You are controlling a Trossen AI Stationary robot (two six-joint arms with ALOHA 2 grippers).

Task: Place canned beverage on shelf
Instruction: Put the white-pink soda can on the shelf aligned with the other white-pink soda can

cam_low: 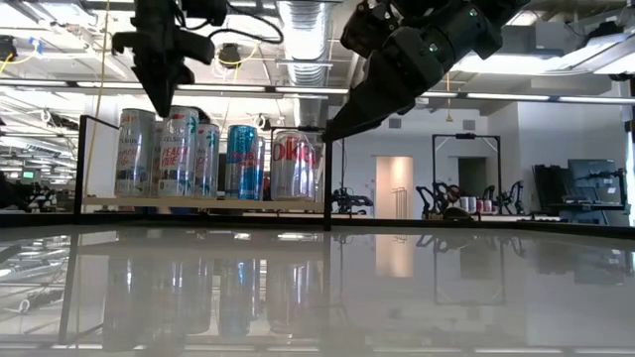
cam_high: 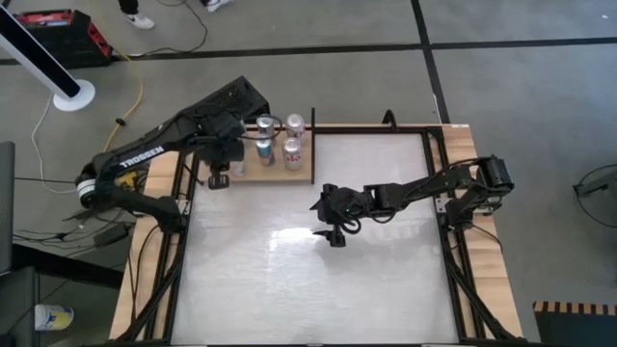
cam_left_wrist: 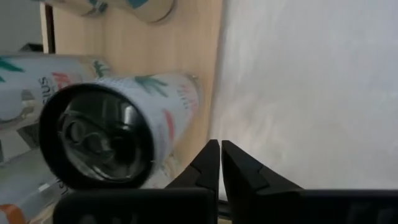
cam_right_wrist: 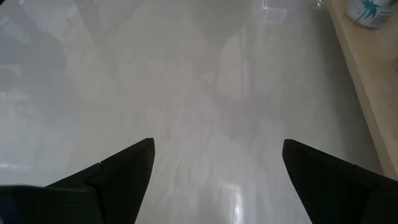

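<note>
The shelf (cam_high: 301, 173) is a light wood board with black bars at the table's far left, raised above the tabletop in the low view (cam_low: 198, 203). Several cans (cam_high: 292, 151) stand upright on it. My left gripper (cam_high: 220, 179) hangs over the shelf's left end, fingers shut and pointing down. In the left wrist view (cam_left_wrist: 220, 163) a white palm-print can (cam_left_wrist: 112, 134) stands just beside the fingers, apart from them. My right gripper (cam_high: 334, 234) is open and empty over the middle of the white tabletop (cam_right_wrist: 211, 168).
The shelf's black posts (cam_low: 328, 178) and rails stand around the cans. The shelf's edge and one can (cam_right_wrist: 370, 9) show at the side of the right wrist view. Black frame bars (cam_high: 445, 222) run along the table's sides.
</note>
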